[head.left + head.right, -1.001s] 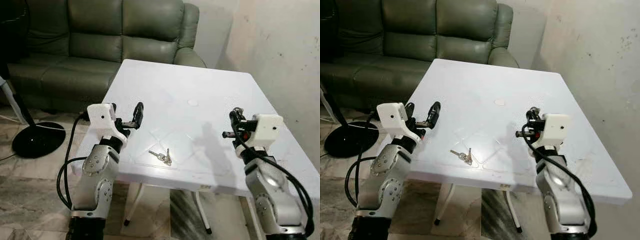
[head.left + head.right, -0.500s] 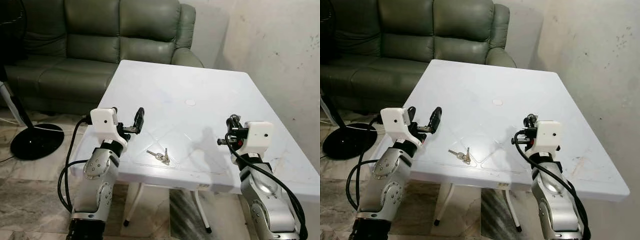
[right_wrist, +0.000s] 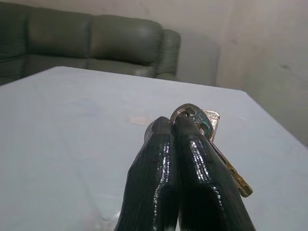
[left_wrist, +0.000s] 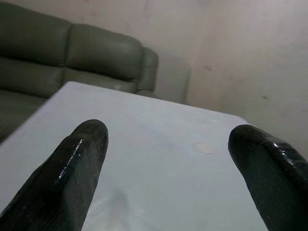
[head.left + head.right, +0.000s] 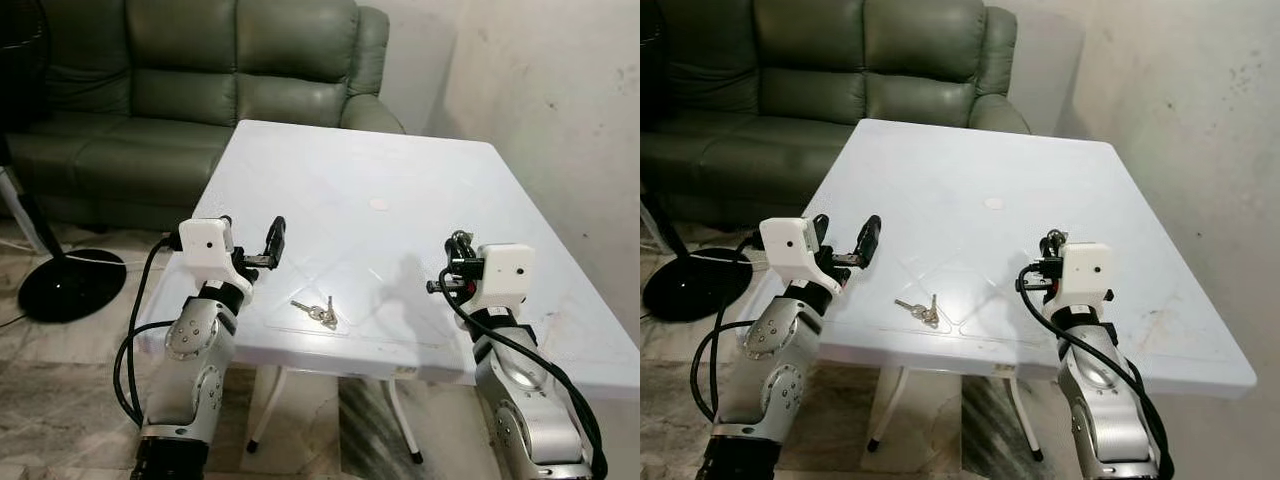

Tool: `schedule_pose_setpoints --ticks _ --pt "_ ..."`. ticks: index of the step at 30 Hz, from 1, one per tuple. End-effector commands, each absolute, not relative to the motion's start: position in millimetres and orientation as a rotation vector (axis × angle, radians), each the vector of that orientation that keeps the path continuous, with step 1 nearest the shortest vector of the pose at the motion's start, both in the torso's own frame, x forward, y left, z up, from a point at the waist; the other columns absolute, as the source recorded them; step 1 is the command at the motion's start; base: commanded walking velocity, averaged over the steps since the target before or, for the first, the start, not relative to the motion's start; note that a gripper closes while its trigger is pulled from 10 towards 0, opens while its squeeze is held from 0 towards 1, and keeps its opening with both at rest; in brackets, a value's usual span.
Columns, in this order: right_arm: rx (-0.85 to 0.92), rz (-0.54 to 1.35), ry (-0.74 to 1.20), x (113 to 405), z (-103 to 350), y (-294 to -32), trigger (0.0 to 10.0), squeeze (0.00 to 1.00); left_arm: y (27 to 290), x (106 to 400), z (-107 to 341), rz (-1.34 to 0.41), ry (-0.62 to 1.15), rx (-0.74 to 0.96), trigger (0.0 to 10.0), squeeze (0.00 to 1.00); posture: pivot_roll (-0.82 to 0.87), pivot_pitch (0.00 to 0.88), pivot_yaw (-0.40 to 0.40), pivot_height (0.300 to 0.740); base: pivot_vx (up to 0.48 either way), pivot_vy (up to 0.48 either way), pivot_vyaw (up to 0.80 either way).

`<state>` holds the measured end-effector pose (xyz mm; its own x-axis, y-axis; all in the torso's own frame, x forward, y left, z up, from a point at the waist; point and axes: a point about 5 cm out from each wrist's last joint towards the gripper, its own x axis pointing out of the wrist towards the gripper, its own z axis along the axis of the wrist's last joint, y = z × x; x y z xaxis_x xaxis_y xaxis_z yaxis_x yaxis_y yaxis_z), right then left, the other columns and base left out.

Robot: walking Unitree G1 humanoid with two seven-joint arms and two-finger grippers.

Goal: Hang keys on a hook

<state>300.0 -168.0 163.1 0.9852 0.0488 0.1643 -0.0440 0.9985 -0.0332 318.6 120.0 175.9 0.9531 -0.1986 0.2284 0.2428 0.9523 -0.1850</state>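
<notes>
My right gripper is shut on a bunch of keys, whose ring and brass blades stick out beside the fingertips. In the head views that gripper hovers over the front right part of the white table. A second bunch of keys lies flat on the table close to its front edge. My left gripper stands open and empty above the table's front left corner, a short way left of the lying keys; its two black fingers are spread wide in the left wrist view.
A dark green sofa stands behind the table. The black round base of a fan sits on the floor at the left. A stained pale wall runs along the right side. A small round mark sits mid-table.
The whole view has shifted slightly. My right gripper with its keys has drifted a little left and down over the table. The left gripper and the lying keys have stayed put.
</notes>
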Motion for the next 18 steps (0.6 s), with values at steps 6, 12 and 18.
schedule_pose_setpoints --ticks 6,12,18 --pt "-0.038 0.033 -0.154 301.2 162.3 -171.6 10.0 0.00 116.9 319.9 175.7 -0.227 -0.211 -0.222 10.0 0.00 -0.02 0.043 -0.061 0.740 0.000 0.000 -0.72" --pt "-0.044 0.027 -0.152 301.1 161.4 -172.3 10.0 0.00 116.3 320.1 175.6 -0.229 -0.218 -0.208 10.0 0.00 -0.02 0.035 -0.063 0.740 0.000 0.000 -0.72" --pt "-0.047 0.020 -0.152 302.7 160.9 -173.6 10.0 0.00 116.0 321.2 174.9 -0.226 -0.220 -0.220 10.0 0.00 -0.02 0.021 -0.064 0.740 0.000 0.000 -0.72"
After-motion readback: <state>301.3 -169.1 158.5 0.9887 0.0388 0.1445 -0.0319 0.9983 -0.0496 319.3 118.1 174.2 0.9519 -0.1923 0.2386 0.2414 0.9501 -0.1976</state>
